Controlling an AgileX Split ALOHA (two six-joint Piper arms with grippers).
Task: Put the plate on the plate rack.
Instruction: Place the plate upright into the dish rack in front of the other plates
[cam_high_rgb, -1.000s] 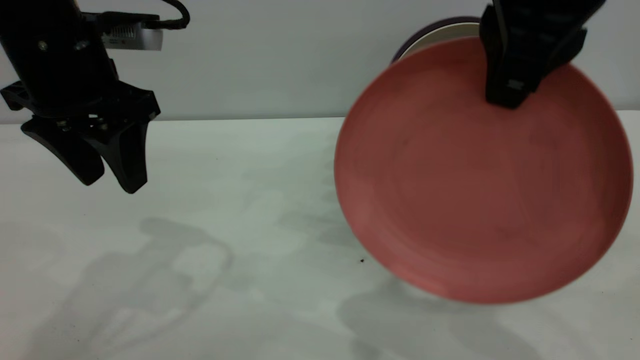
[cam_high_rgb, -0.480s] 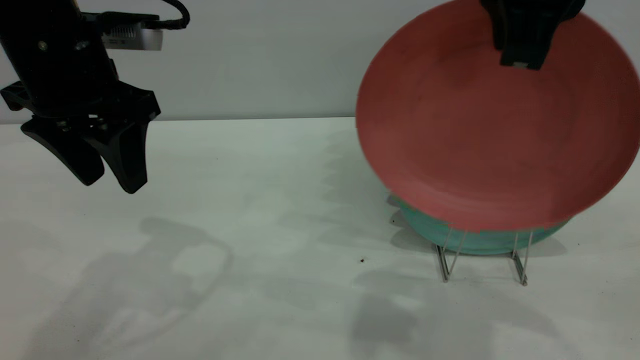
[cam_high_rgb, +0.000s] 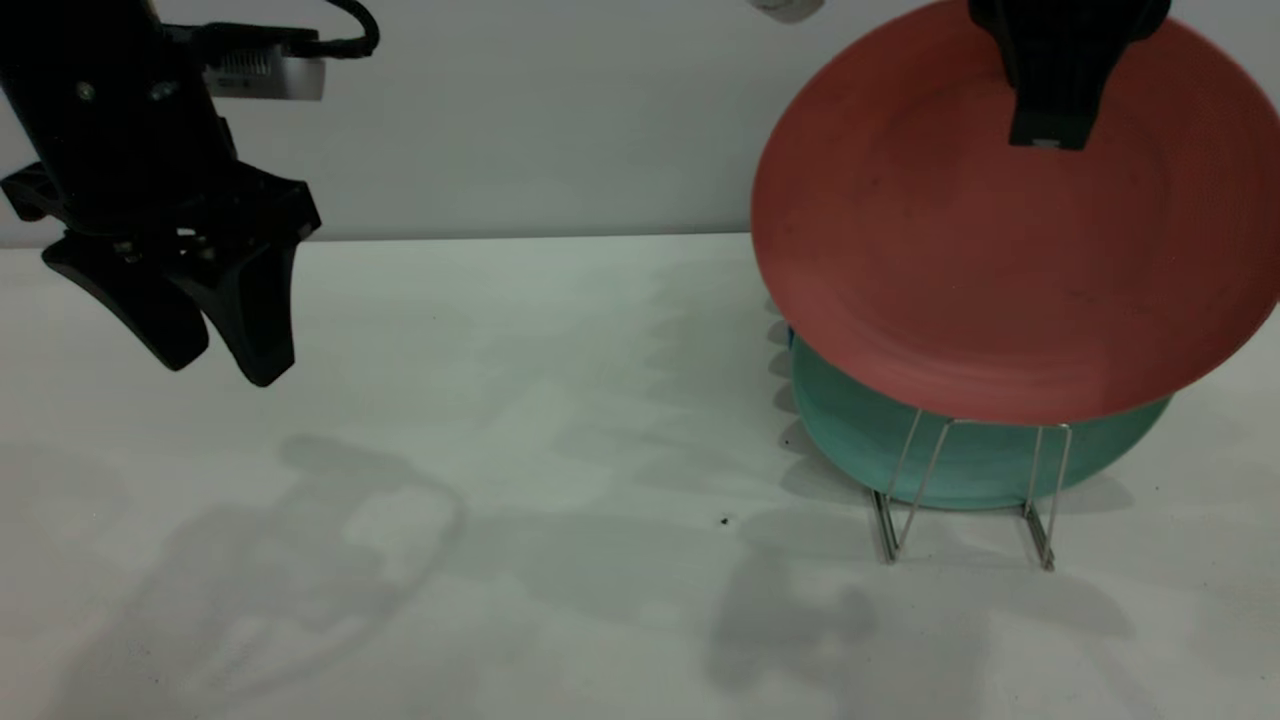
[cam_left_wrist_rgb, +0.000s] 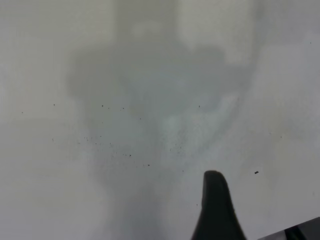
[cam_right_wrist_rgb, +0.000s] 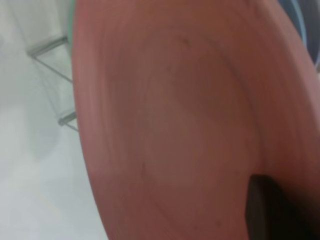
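Observation:
The salmon-pink plate hangs tilted in the air at the right, its top rim pinched by my right gripper, which is shut on it. Its lower edge hovers just over the plate rack, a low silvery wire frame on the table. In the right wrist view the plate fills the picture, with one dark finger on it and the rack's wires beside it. My left gripper hangs at the far left above the table, open and holding nothing.
A mint-green plate stands in the rack right behind the pink one. A sliver of a blue plate shows farther back. The white table stretches between the two arms.
The right gripper has carried the pink plate up and slightly to the right, so the rack and the mint-green plate now show below it. The left arm has not moved.

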